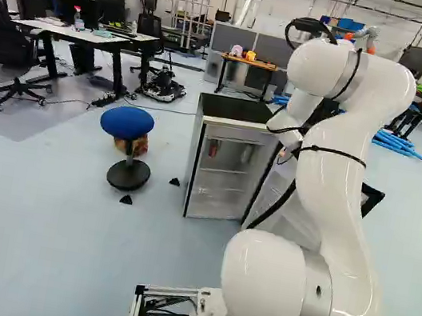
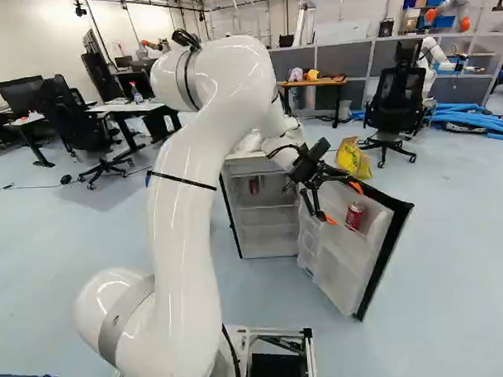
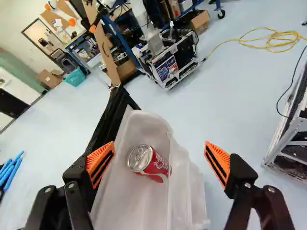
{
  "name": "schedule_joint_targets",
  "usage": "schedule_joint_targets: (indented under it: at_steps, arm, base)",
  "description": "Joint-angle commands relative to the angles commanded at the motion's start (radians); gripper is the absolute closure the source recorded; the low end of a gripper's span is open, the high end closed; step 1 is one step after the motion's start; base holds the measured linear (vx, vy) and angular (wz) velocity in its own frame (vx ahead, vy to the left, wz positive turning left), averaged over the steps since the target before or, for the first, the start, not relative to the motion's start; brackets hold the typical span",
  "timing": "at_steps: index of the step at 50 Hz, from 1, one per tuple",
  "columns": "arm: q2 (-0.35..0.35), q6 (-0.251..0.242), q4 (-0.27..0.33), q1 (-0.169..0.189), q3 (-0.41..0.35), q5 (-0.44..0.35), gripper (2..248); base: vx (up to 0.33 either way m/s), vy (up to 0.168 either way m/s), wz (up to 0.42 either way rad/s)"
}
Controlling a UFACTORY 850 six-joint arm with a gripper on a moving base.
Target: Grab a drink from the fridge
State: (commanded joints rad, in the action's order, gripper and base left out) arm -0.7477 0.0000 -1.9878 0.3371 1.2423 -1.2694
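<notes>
wrist view: my black metal gripper (image 3: 159, 163) gapes to straddle the red aluminium can (image 3: 149, 163), penned at twelve o'clock by a white plastic bin (image 3: 130, 206).

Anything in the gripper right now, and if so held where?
Nothing held. Gripper is open; the red soda can sits in the fridge door shelf, ahead of the fingers, neither pad touching it.

White script (image 3: 161, 163) is curling across a red soda can (image 3: 140, 158). Printed labels (image 3: 167, 69), too small to read, are showing on a metal-framed cart (image 3: 184, 53).
</notes>
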Motion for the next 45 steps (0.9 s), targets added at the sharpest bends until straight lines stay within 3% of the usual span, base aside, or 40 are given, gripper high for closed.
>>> schedule_joint_targets:
  at_steps: [45]
  arm:
    - [0.174,0.000,0.468,-0.075,-0.325,0.039,3]
  base:
    - [0.000,0.000,0.000]
